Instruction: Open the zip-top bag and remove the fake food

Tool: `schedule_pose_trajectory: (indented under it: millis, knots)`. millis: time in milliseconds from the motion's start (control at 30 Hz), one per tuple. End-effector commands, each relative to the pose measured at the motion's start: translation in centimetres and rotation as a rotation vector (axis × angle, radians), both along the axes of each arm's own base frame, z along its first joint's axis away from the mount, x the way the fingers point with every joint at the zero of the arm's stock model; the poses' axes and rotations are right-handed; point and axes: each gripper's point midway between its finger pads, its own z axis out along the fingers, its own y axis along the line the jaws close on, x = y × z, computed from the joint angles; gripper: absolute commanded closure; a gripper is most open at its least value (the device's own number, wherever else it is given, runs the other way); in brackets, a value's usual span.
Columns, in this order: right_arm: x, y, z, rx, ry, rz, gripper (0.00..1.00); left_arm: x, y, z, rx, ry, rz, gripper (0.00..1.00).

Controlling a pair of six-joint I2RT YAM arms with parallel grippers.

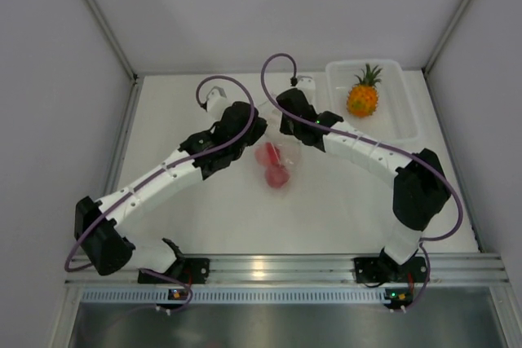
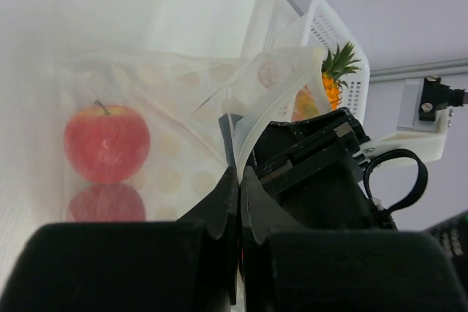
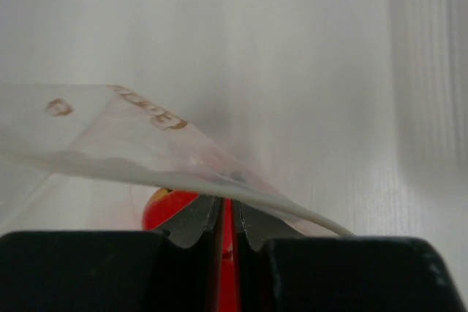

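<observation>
The clear zip-top bag (image 1: 290, 155) lies mid-table between both grippers, its mouth pulled partly apart. Two red round fruits (image 1: 267, 154) (image 1: 277, 177) are inside it. The toy pineapple (image 1: 363, 97) stands outside the bag, in the bin. My left gripper (image 1: 258, 136) is shut on one edge of the bag; the left wrist view shows its jaws (image 2: 240, 174) pinching the film, with a red fruit (image 2: 107, 142) behind the bag wall (image 2: 183, 107). My right gripper (image 1: 292, 136) is shut at the bag's open mouth, with no film between its jaws (image 3: 227, 206), a red fruit (image 3: 162, 208) just beyond.
A rigid translucent bin (image 1: 404, 112) stands at the back right and holds the pineapple, which also shows in the left wrist view (image 2: 333, 82) with the bin (image 2: 329, 31). White walls enclose the table on the left, back and right.
</observation>
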Motion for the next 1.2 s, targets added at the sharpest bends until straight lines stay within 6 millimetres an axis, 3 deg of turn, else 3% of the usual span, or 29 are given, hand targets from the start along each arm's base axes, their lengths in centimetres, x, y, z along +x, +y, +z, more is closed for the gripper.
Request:
schedule_pose_trajectory:
  millis: [0, 100, 167, 233, 300, 333, 467, 700, 900, 1167]
  knots:
    - [0.4, -3.9, 1.1, -0.235, -0.057, -0.016, 0.93, -0.3, 1.3, 3.7, -0.095, -0.097, 0.049, 1.0]
    - [0.7, -6.6, 2.3, -0.379, -0.085, -0.038, 0.94, -1.0, 2.1, 3.4, -0.042, -0.111, 0.026, 1.0]
    - [0.3, -7.2, 2.6, -0.437, -0.069, -0.01, 0.94, -1.7, 2.2, 2.7, -0.008, -0.106, -0.012, 1.0]
    - [-0.7, -7.2, 2.2, -0.492, -0.038, 0.034, 0.94, -2.4, 2.6, 0.1, 0.034, -0.068, -0.038, 1.0]
    - [-2.0, -6.0, 2.1, -0.505, -0.044, 0.082, 0.92, -3.3, 2.6, -1.4, 0.039, -0.039, -0.07, 1.0]
    - [-2.6, -5.5, 1.1, -0.502, -0.034, 0.112, 0.91, -3.8, 2.8, -3.0, 0.066, -0.015, -0.082, 1.0]
    - [-5.0, -1.8, -0.8, -0.362, -0.015, 0.244, 0.85, -4.9, 3.1, -5.4, 0.103, 0.018, -0.1, 1.0]
    - [-5.9, -1.3, -2.5, -0.324, 0.013, 0.244, 0.71, -5.0, 1.5, -3.3, 0.107, -0.022, -0.154, 1.0]
    - [-6.0, -2.5, -4.3, -0.37, 0.041, 0.232, 0.48, -4.7, -0.2, -2.3, 0.114, -0.035, -0.205, 1.0]
    - [-5.1, -1.3, -8.0, -0.287, 0.109, 0.229, 0.4, -5.1, -1.6, -2.4, 0.141, -0.036, -0.261, 1.0]
